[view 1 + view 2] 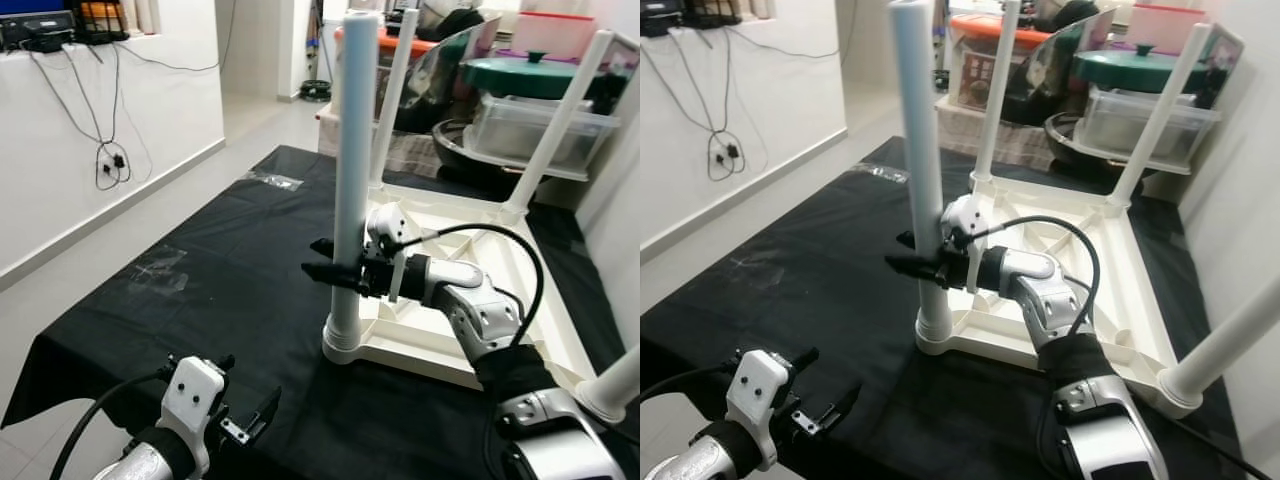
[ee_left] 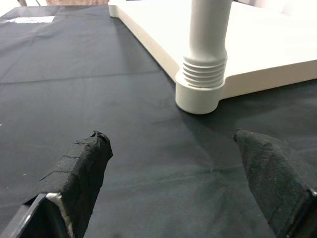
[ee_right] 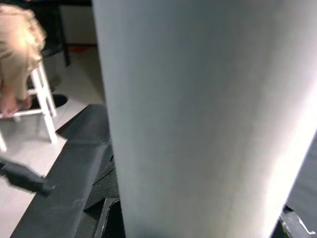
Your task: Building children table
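Observation:
A white children's table (image 1: pixel 455 215) lies upside down on a black cloth (image 1: pixel 230 270). Its near-left leg (image 1: pixel 355 130) stands upright in the corner socket, and the threaded foot (image 2: pixel 205 74) sits in the socket. My right gripper (image 1: pixel 325 265) is shut on this leg at about mid height, one black finger on each side; the leg (image 3: pixel 198 114) is close up in the right wrist view. My left gripper (image 1: pixel 250 385) hovers low over the cloth in front of that corner, open, with nothing between its fingers (image 2: pixel 79 168).
Three more white legs stand up from the table: far left (image 1: pixel 395 90), far right (image 1: pixel 560 120), near right (image 1: pixel 615 385). Plastic boxes and a green-lidded pot (image 1: pixel 530 75) crowd the far side. A clear bag (image 1: pixel 272 180) lies on the cloth. A person (image 3: pixel 17 59) is beside a white stool.

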